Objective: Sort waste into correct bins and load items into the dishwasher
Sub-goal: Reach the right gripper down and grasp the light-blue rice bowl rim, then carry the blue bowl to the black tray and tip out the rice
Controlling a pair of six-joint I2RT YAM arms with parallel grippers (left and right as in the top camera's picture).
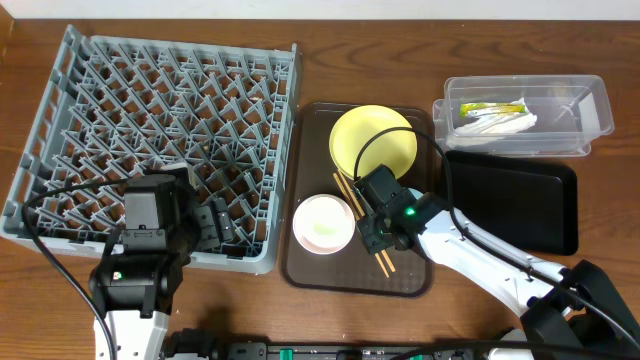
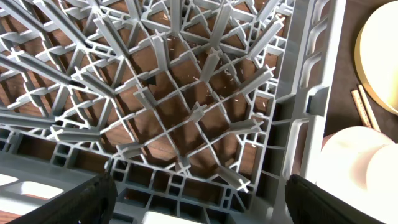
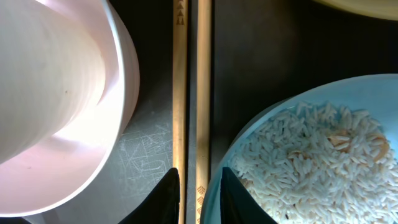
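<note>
We see the right gripper (image 3: 199, 190) straddle the blue rice bowl's rim, grip unclear; the left gripper (image 2: 205, 202) hangs open over the grey plastic lattice dish rack (image 1: 160, 100).

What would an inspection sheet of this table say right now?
Surface: brown wooden table.
Job's things: rack looks empty; plate, white bowl, chopsticks and blue bowl of rice on brown tray; wrapper and paper in clear tub; black tray empty.
Clutter: nothing seen.
End effectors: left end effector open above rack; right end effector straddling blue bowl's rim, grip unclear.
Cables: black cable loops over plate.
Surroundings: nothing seen.
</note>
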